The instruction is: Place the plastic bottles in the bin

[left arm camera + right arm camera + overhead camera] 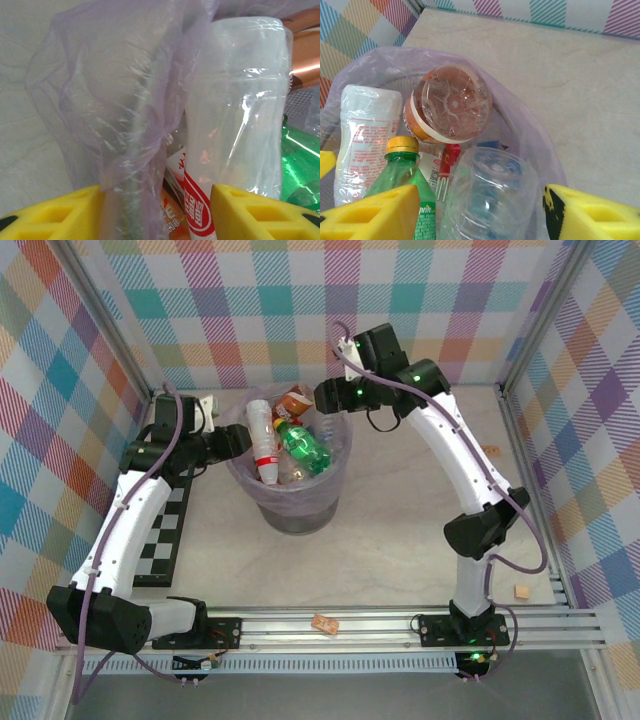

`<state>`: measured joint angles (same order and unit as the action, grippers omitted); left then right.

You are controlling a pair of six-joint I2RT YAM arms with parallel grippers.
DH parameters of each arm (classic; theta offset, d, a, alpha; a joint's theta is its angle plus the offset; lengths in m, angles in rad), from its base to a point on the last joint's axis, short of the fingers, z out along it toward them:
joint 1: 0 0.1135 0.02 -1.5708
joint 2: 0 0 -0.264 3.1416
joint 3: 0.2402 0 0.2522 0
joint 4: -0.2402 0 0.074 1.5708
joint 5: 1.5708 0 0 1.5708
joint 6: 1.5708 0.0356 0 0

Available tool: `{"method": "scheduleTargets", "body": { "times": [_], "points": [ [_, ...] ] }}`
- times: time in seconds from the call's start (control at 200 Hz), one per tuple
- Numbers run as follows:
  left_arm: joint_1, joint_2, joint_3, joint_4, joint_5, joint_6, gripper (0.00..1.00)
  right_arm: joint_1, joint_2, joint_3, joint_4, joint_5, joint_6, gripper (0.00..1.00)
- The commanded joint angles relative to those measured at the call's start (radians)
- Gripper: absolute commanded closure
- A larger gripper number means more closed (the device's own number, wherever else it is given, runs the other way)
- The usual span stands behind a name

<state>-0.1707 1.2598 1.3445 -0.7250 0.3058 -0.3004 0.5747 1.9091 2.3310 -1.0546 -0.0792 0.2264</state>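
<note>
Right gripper [480, 195] stands open, empty, above round grey lilac-lined bin [300, 518]. Left gripper [156, 192]: hold cannot be told, clear red-labelled plastic bottle [240, 100] just ahead.

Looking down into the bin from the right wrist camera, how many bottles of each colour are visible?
White bottle: 1
Green bottle: 1
Amber bottle: 1
Clear bottle: 1
Total: 4 visible in the bin; more may lie hidden underneath.
</note>
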Motion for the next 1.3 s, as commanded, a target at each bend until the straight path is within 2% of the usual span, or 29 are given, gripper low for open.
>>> {"method": "scheduleTargets", "body": {
  "times": [0.0, 0.35, 0.54, 0.765, 0.885, 1.03, 1.16, 1.225, 1.295],
  "points": [
    [-0.020, -0.002, -0.012, 0.030, 0.009, -0.019, 0.44, -0.044, -0.088, -0.020, -0.015, -0.008, 0.014, 0.31],
    [-0.122, 0.056, -0.005, 0.080, -0.016, -0.053, 0.45, -0.242, -0.363, -0.449, 0.146, -0.148, 0.105, 0.30],
    [-0.243, 0.127, 0.008, 0.174, -0.055, -0.107, 0.46, -0.373, -0.469, -0.588, 0.132, -0.196, 0.101, 0.30],
    [-0.373, 0.286, 0.101, 0.285, -0.090, -0.157, 0.46, -0.610, -0.597, -0.747, 0.114, -0.246, 0.069, 0.29],
    [-0.406, 0.361, 0.167, 0.305, -0.089, -0.163, 0.46, -0.721, -0.647, -0.832, 0.125, -0.289, 0.059, 0.29],
    [-0.407, 0.383, 0.202, 0.318, -0.100, -0.160, 0.46, -0.790, -0.673, -0.891, 0.140, -0.310, 0.050, 0.29],
    [-0.407, 0.363, 0.236, 0.284, -0.114, -0.117, 0.38, -0.800, -0.686, -0.939, 0.170, -0.285, 0.051, 0.29],
    [-0.406, 0.340, 0.253, 0.263, -0.127, -0.086, 0.27, -0.802, -0.702, -0.980, 0.202, -0.262, 0.057, 0.27],
    [-0.405, 0.309, 0.274, 0.235, -0.148, -0.045, 0.09, -0.802, -0.722, -1.020, 0.232, -0.229, 0.058, 0.26]
  ]
}}
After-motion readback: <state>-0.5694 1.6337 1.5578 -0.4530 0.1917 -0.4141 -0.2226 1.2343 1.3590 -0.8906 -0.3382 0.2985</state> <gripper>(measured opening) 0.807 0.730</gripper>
